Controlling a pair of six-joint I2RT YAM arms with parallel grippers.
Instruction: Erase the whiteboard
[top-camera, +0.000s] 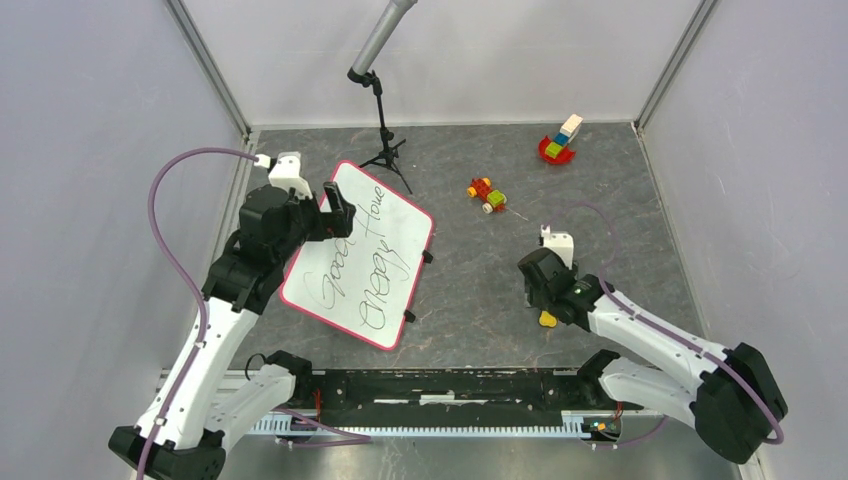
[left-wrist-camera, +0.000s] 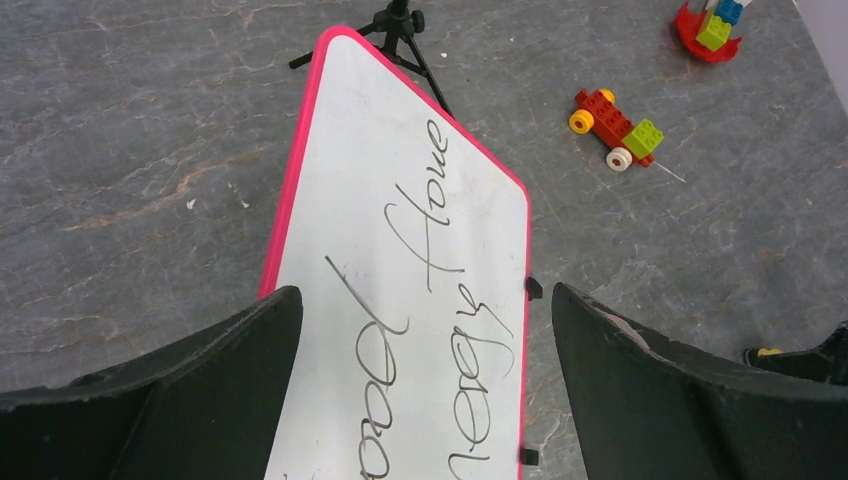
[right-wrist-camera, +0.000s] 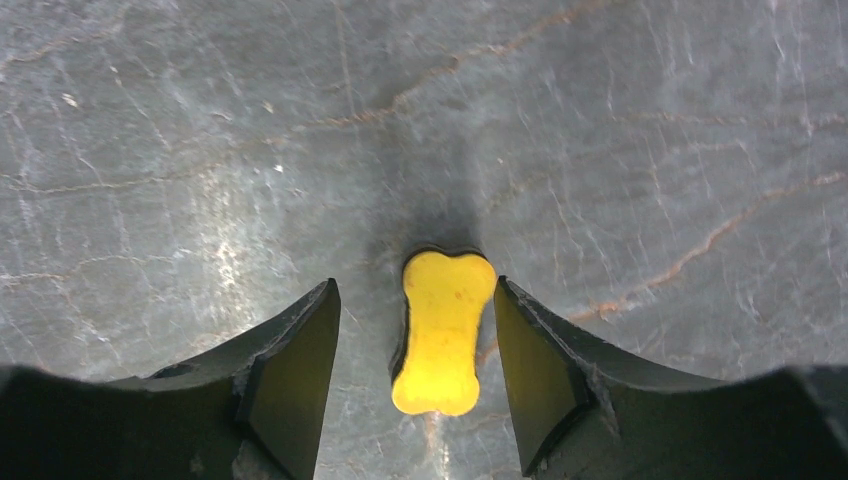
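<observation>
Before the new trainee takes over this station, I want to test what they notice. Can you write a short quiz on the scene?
1. True or false: the whiteboard bears black handwriting.
2. What lies between the right gripper's fingers? A) a marker B) a yellow bone-shaped piece C) a sponge
3. Fill in: the left gripper hangs over the whiteboard, jaws ____.
Key: 1 true; 2 B; 3 open.
</observation>
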